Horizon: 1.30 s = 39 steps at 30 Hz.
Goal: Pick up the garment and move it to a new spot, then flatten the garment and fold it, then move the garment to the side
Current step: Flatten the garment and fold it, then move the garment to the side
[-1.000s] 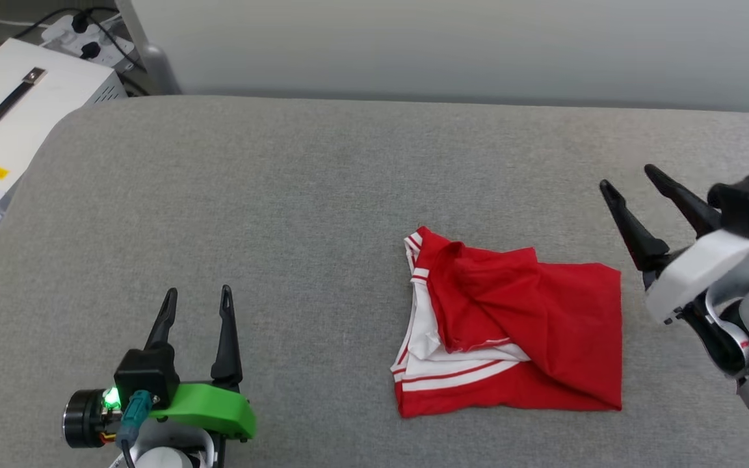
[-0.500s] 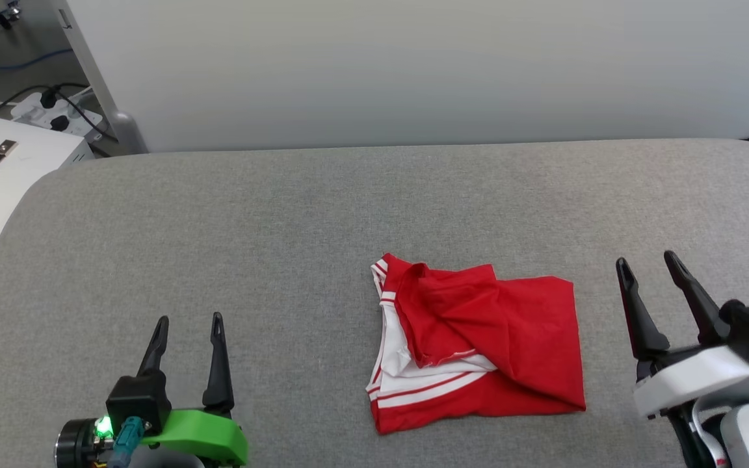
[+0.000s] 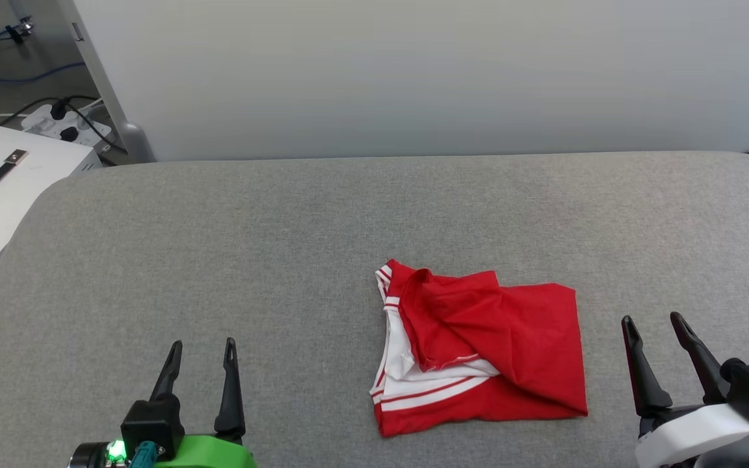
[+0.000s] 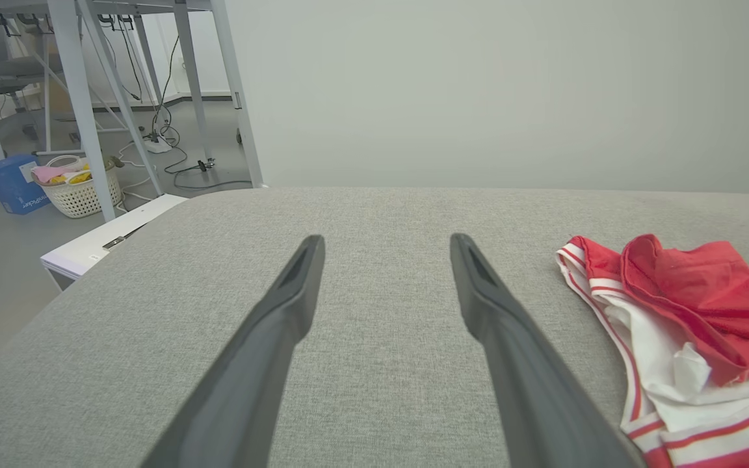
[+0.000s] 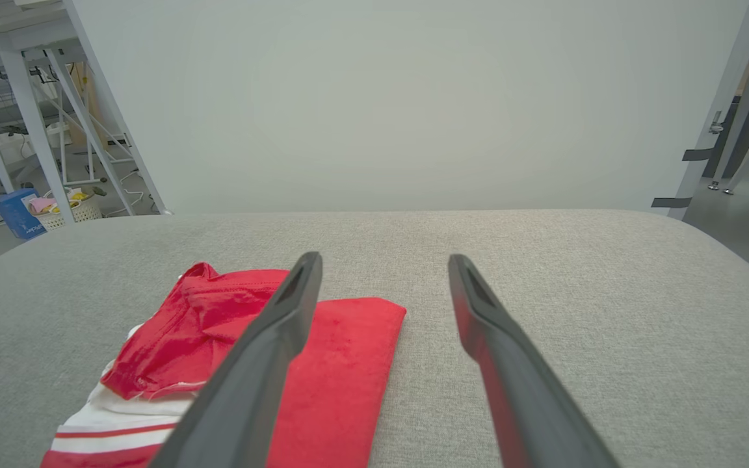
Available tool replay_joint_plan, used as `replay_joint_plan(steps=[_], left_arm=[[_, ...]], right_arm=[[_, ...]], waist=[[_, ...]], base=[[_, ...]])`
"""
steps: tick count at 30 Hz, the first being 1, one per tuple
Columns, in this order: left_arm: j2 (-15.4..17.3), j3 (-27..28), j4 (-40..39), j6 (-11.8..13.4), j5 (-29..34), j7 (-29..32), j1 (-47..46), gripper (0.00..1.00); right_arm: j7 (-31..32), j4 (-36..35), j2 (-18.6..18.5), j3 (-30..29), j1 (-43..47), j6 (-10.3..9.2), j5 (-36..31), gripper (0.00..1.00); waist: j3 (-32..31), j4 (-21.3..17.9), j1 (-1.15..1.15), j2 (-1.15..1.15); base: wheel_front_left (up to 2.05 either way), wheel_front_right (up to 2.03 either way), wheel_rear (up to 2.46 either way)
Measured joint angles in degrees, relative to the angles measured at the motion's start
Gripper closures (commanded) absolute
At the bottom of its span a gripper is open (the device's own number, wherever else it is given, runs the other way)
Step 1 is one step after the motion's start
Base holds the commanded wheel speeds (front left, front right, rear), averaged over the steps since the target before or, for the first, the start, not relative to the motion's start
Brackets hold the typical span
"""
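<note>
The shirt (image 3: 485, 351) lies folded on the grey padded table (image 3: 251, 247), right of centre. It is nearly square (no clear long axis), with its striped white trim facing the robot's left. The left gripper (image 3: 203, 343) and right gripper (image 3: 651, 318) flank it, both spread wide and empty. The left wrist view shows a laundry basket (image 4: 82, 192) on the floor, and the head view a white case (image 3: 10, 182).

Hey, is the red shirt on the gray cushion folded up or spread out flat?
Folded. The garment lies as a compact, roughly square bundle, red layers overlapping a white striped sleeve, on the gray surface.
</note>
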Motion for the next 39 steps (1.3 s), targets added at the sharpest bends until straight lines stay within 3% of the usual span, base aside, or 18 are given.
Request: replay_joint_plan(steps=[6,11,14,23,32,39], left_arm=[[-0.02,-0.07,-0.05,0.20,-0.01,0.00,-0.10,0.00],[-0.04,-0.68,-0.05,0.09,-0.01,0.00,-1.22,0.00],[-0.07,-0.80,-0.13,0.08,-0.01,0.00,-2.10,0.00],[-0.14,-1.14,-0.10,0.10,-0.09,0.00,-4.16,0.00],[-0.30,-2.99,0.09,0.09,-0.48,0.00,-7.05,0.00],[-0.40,-3.99,0.30,-0.05,-0.63,0.00,-9.20,0.00]], right_arm=[[0.64,-1.45,-1.32,-1.14,-2.72,0.00,-0.53,0.00],[3.98,-2.61,-6.30,-2.99,-11.12,0.00,-0.08,0.00],[9.49,-2.24,-9.88,-2.21,-15.86,0.00,1.97,0.00],[35.57,1.87,-18.80,4.76,-23.49,0.00,15.22,0.00],[53.95,4.79,-19.68,5.68,-22.34,0.00,26.43,0.00],[58.55,7.11,-19.09,7.20,-20.90,0.00,28.67,0.00]], waist=[[0.75,0.67,0.00,0.00],[1.98,1.89,0.00,0.00],[3.03,2.60,0.00,0.00],[6.46,4.41,0.00,0.00],[9.64,6.71,0.00,0.00],[12.65,8.70,0.00,0.00]], base=[[0.00,0.00,0.00],[0.00,0.00,0.00],[0.00,0.00,0.00],[0.00,0.00,0.00],[0.00,0.00,0.00],[0.00,0.00,0.00]])
